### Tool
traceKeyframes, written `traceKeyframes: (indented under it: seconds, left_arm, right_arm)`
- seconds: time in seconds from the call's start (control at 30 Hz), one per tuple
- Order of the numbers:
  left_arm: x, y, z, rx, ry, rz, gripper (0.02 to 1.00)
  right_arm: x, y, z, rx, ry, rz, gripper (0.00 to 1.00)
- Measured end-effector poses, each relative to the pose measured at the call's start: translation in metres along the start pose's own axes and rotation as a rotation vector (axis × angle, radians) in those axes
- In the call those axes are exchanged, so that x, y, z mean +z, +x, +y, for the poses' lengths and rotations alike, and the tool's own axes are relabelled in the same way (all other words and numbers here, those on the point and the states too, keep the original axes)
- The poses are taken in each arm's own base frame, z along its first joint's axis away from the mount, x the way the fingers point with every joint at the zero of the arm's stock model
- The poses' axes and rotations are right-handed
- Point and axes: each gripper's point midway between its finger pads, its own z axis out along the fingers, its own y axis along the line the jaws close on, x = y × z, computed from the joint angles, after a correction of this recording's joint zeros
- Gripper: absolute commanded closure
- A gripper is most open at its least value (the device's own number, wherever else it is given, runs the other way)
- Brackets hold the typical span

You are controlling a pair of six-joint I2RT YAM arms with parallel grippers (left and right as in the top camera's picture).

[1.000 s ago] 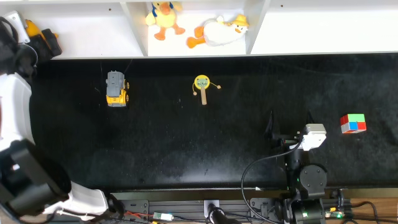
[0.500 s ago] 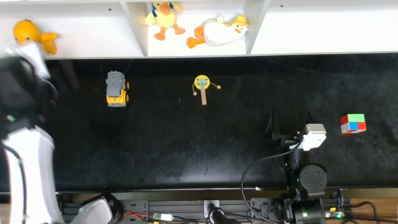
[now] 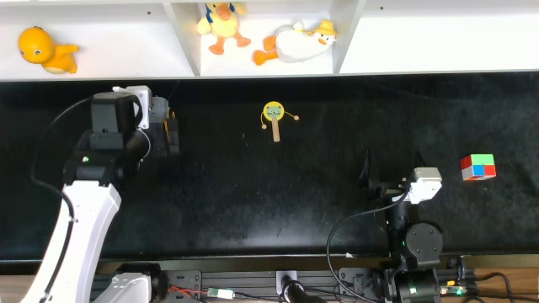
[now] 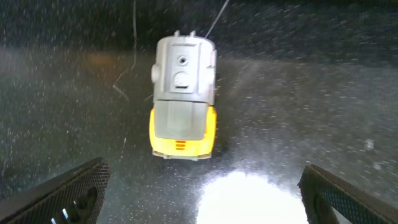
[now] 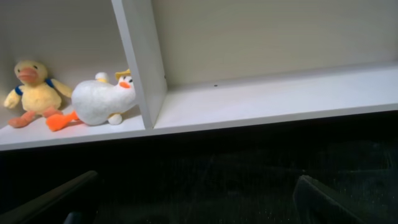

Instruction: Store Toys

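We saw the truck [image 4: 182, 99] on the surface [image 3: 253, 202] near the shelf [image 3: 438, 42], left pincer [image 4: 202, 177] wide open over it, empty. Orange duck [image 3: 46, 48], yellow duck [image 3: 222, 21], white duck [image 3: 295, 40] were shelved; truck, rattle [image 3: 274, 116], cube [image 3: 477, 167] were left. Right pincer [image 5: 196, 180] gaped empty. Room lay around each toy.

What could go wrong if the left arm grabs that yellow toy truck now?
1. The toy truck lies well below the fingers of the open left gripper; closing now would grasp only air.
2. Shelving it in the left compartment could bump the orange duck there.
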Motion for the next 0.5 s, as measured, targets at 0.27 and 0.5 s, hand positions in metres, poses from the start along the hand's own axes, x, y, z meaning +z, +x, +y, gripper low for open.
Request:
traceKeyframes:
  seconds: [0.27, 0.5]
  left_arm:
    - [0.054, 0.008, 0.014, -0.005, -0.091, 0.078, 0.027]
    - [0.083, 0.012, 0.017, -0.010, -0.105, 0.101, 0.172]
  right_arm:
    - [0.000, 0.000, 0.000, 0.000, 0.000, 0.000, 0.005]
    - [0.000, 0.000, 0.000, 0.000, 0.000, 0.000, 0.007]
